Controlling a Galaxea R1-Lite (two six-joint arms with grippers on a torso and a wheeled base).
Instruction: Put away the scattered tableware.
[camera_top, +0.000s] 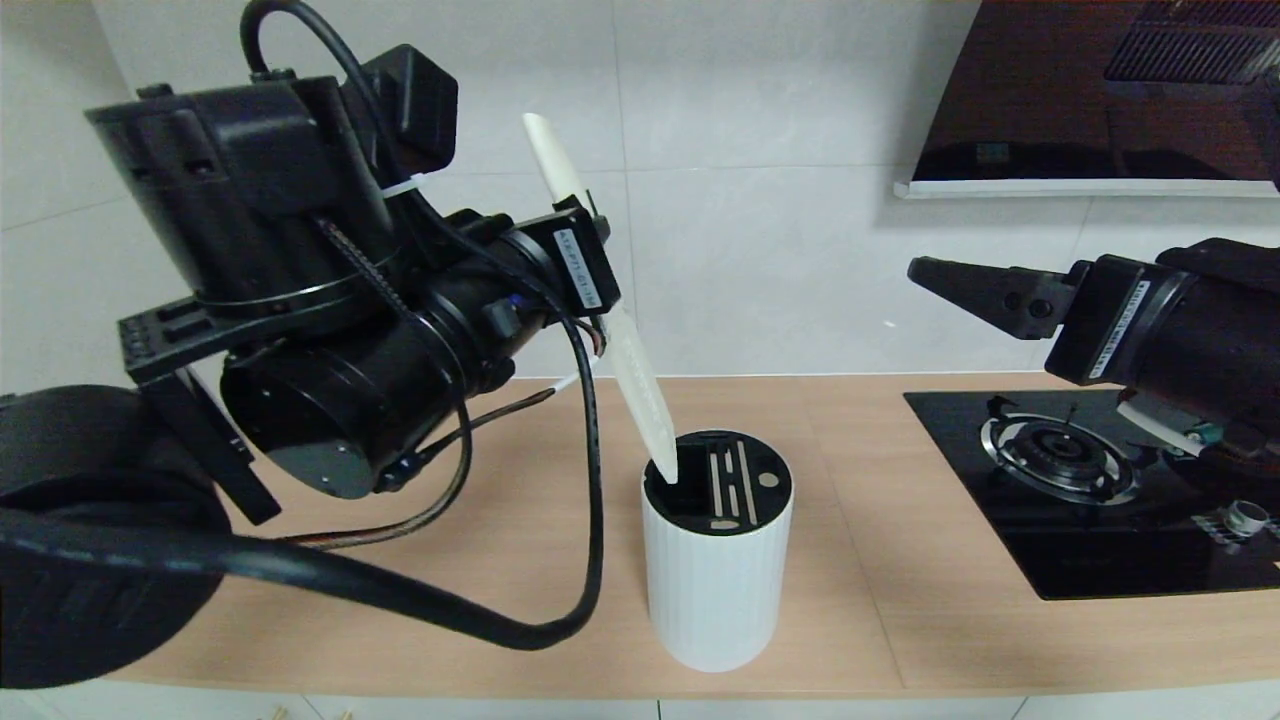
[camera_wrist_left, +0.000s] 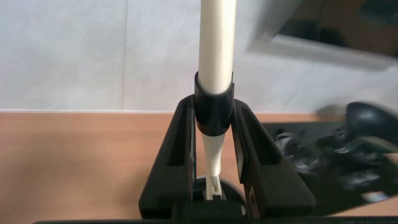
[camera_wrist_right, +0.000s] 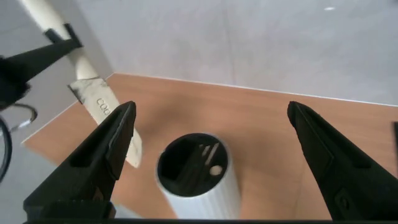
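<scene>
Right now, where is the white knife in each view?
Head view: knife left of centre, in the left hand, tip at the white holder's opening.
Left wrist view: handle upright between that hand's fingers.
Right wrist view: knife slanting down beside the holder.
Shared landmark: wooden counter.

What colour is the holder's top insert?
Black insert, white ribbed holder; clearest in head view.

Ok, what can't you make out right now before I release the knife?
The knife tip: head view, sunk in the opening of the holder; depth unclear.
The holder, left wrist view: mostly behind the left gripper and its fingers.
The hob, left wrist view: blurred.
The counter behind the left arm, head view: hidden.
</scene>
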